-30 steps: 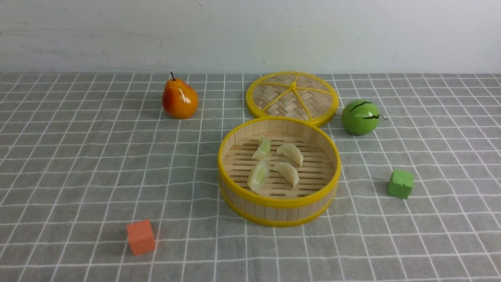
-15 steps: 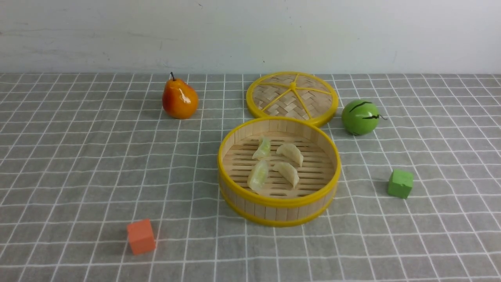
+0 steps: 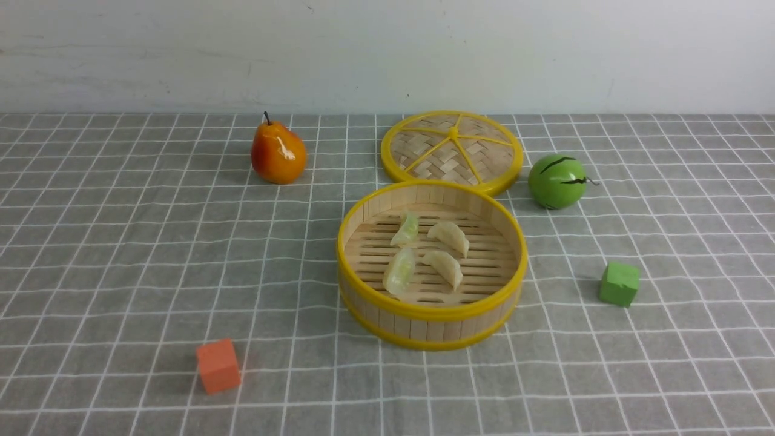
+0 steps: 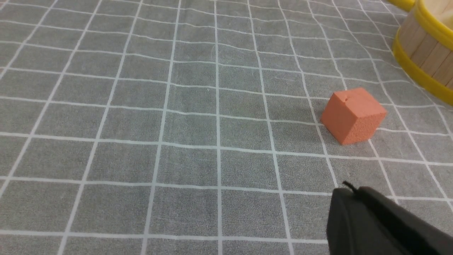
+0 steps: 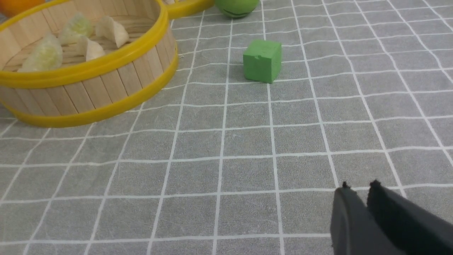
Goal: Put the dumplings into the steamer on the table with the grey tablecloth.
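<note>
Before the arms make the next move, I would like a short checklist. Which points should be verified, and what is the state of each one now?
1. All four dumplings lie in the steamer: ok.
2. No dumpling left on the grey tablecloth: ok in the three views; beyond their edges, cannot tell.
3. Left gripper holds nothing, jaws together: ok.
4. Right gripper holds nothing, a narrow gap between its fingertips: ok.
5. Both grippers stand apart from the steamer: ok; neither arm shows in the front view.
6. Lid lies off, behind the steamer, so the steamer is open: ok.
</note>
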